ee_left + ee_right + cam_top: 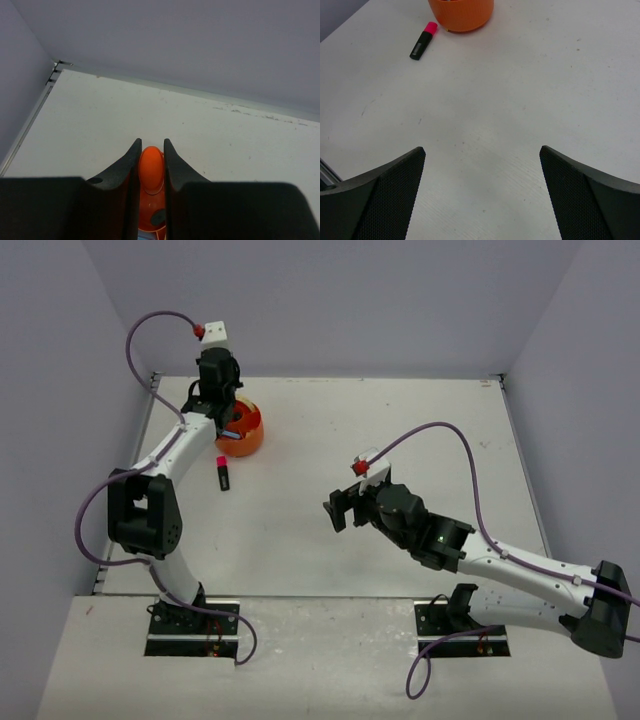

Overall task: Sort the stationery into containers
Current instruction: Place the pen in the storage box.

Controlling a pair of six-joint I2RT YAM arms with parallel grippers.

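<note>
Highlighter (pixel 223 475) points pink end toward tub (pixel 251 441)

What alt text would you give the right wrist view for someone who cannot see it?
The right claw hangs open over a white table, one black finger in each bottom corner. At the top edge stands an orange tub, and a black highlighter with a pink end lies on the table to its left, apart from it.

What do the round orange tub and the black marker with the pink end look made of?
Round orange tub: likely plastic, uniform bright colour, smooth seamless wall. Black marker with pink end: probably plastic too, matte black barrel, evenly coloured pink cap.
</note>
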